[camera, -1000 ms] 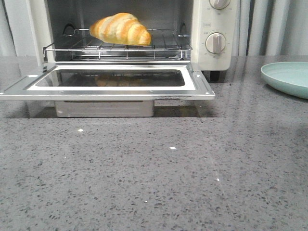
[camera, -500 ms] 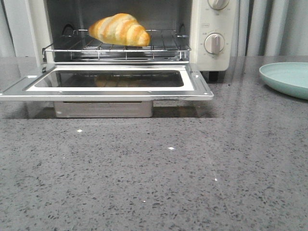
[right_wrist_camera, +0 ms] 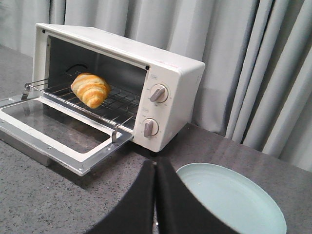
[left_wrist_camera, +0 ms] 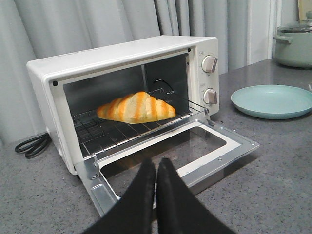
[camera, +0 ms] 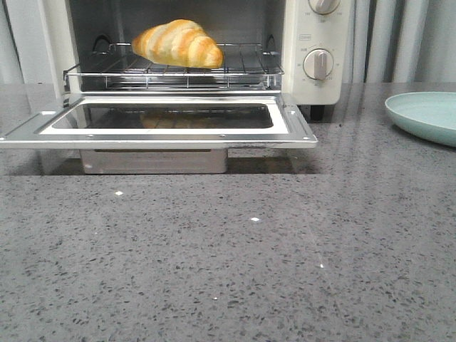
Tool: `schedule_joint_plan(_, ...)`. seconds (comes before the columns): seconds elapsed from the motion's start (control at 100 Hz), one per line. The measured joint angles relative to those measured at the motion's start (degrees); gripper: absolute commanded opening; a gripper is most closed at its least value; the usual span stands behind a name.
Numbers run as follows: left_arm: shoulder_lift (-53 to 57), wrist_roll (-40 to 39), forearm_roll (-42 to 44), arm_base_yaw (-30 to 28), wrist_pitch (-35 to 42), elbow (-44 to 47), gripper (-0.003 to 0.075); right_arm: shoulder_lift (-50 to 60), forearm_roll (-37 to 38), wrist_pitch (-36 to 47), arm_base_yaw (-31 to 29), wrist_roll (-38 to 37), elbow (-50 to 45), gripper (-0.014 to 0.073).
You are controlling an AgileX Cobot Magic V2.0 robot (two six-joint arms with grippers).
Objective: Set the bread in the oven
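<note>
The bread (camera: 177, 43) lies on the wire rack (camera: 246, 65) inside the oven (left_wrist_camera: 122, 53); the door (camera: 160, 121) is folded down flat and open. So the placing looks done — only the closing of the door may remain, if it is wanted.

Both arms are drawn back from the oven. The left end effector (left_wrist_camera: 156, 168) has its two black fingers pressed together with nothing between them; the right end effector (right_wrist_camera: 155, 168) is closed and empty in the same way, hanging above the rim of the pale green plate (right_wrist_camera: 234, 200).

What could go wrong: the rack is pulled partly forward over the door, so a quick lift of the door could shake it; the roll is glossy, rounded and tapering at the ends, and I think it could slide or roll on the thin wires. The right arm is also near the plate and could push it if it moves low.

The oven body is smooth cream-white with round knobs (camera: 318, 63); the door has a glass window in a bright metal frame; the worktop (camera: 228, 271) is grey speckled stone, polished and reflecting.
</note>
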State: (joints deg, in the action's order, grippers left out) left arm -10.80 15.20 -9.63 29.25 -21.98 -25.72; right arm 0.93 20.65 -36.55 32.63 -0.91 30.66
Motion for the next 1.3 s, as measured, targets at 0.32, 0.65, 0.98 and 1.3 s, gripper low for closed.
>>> schedule_joint_plan(0.32, 0.3, 0.0, 1.8, -0.6, 3.0, 4.9, -0.0021, 0.0, -0.1, 0.0, 0.0, -0.2, 0.0, -0.0048)
schedule_joint_plan(0.65, 5.1, -2.4, 5.4, -14.1, 22.0, 25.0, -0.0021, 0.0, -0.1, 0.0, 0.0, -0.2, 0.0, -0.0048)
schedule_joint_plan(0.98, 10.9, -11.0, 7.7, -20.5, 13.7, 25.8, -0.0022, 0.0, -0.1, 0.0, 0.0, -0.2, 0.0, -0.0048)
schedule_joint_plan(1.3, 10.9, -16.4, 8.8, -22.9, 6.5, 25.8, -0.0021, 0.0, -0.2, 0.0, 0.0, -0.2, 0.0, -0.0048)
